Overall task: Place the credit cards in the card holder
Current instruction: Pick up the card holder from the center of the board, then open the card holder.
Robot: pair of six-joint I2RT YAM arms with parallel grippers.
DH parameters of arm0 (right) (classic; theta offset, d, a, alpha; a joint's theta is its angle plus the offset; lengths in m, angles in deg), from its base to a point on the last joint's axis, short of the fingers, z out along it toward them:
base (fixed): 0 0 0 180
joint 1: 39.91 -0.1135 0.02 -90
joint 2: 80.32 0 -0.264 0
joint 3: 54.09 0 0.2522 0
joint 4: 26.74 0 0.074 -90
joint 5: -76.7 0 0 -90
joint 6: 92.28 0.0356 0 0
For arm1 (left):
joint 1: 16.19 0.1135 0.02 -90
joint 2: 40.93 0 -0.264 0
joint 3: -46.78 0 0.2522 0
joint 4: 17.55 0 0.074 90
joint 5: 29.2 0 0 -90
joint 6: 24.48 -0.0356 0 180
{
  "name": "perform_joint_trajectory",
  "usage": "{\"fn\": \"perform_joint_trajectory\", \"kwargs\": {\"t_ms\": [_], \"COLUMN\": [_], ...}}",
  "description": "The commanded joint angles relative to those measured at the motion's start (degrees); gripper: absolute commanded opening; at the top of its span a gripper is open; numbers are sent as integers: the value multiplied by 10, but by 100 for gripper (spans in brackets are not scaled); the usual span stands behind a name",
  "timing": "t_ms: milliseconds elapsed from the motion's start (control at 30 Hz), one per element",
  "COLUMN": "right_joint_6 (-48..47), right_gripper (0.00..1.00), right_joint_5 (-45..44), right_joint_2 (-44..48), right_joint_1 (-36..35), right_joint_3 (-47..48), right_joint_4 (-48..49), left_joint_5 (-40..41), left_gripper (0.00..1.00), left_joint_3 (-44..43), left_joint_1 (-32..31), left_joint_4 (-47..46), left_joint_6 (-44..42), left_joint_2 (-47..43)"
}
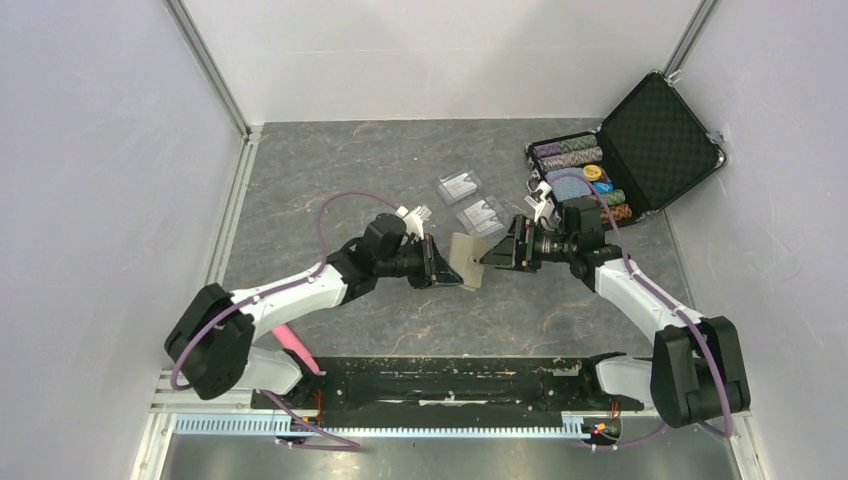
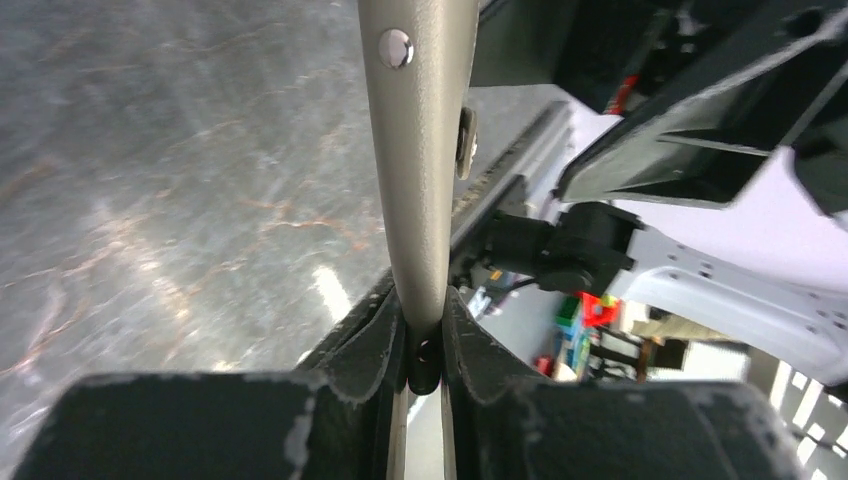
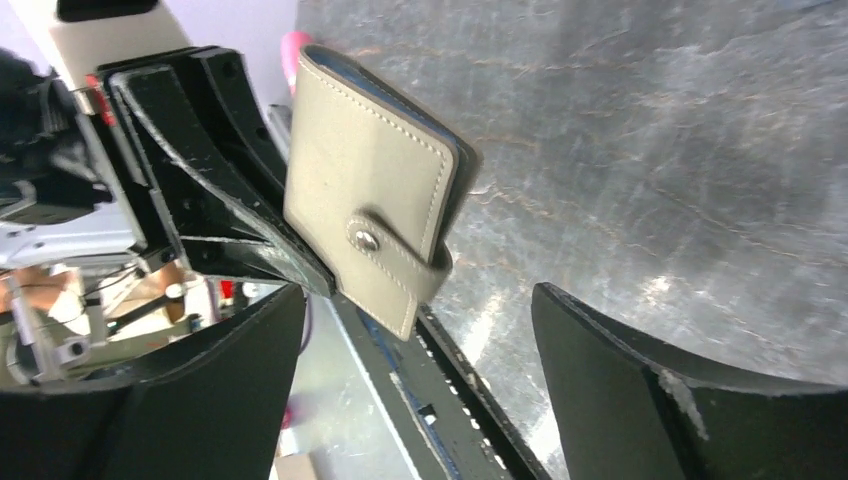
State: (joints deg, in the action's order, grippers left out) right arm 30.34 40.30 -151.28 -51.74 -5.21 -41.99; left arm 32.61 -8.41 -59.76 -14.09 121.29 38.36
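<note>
The left gripper (image 2: 424, 335) is clenching the holder (image 3: 370, 165) by one edge. Its scuffed black fingers (image 2: 375, 345) are pinching the folded leather and keeping it off the table (image 1: 330, 180), a grey, stone-veined surface. The holder is showing as a flat olive-tan bifold with pale stitching along its rim, rounded corners and a sliver of blue lining at the open edge. A strap (image 3: 405, 275) is wrapping round that edge and closing on a round metal snap (image 3: 362, 238).

Just behind it, two clear plastic cases (image 1: 459, 187) are lying side by side on the table. The cards (image 1: 484, 214) are showing there as pale rectangles with small orange marks. Whether they are lying inside or on top I cannot tell, and any print is too small to read.

The right gripper (image 3: 418, 295) is facing the holder with its jaws released and wide, clear of it. Far right, a black chip case (image 1: 665, 135) is lying open, its quilted lid tilted back above rows of striped chips (image 1: 570, 152).
</note>
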Motion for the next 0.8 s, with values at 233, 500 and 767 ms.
{"fn": "perform_joint_trajectory", "kwargs": {"t_ms": [233, 500, 767], "right_joint_6": [-78, -62, -73], "right_gripper": [93, 98, 80], "right_joint_5": [-186, -256, -306], "right_joint_2": [-23, -61, -83], "right_joint_1": [-107, -160, -176], "right_joint_3": [124, 152, 158], "right_joint_4": [-161, -186, -218], "left_joint_5": [218, 264, 270], "left_gripper": [2, 2, 2], "left_joint_3": [-149, -201, -216], "left_joint_1": [-55, -109, -122], "left_joint_4": [379, 429, 434], "left_joint_6": [-152, -158, -154], "left_joint_2": [-35, -3, 0]}}
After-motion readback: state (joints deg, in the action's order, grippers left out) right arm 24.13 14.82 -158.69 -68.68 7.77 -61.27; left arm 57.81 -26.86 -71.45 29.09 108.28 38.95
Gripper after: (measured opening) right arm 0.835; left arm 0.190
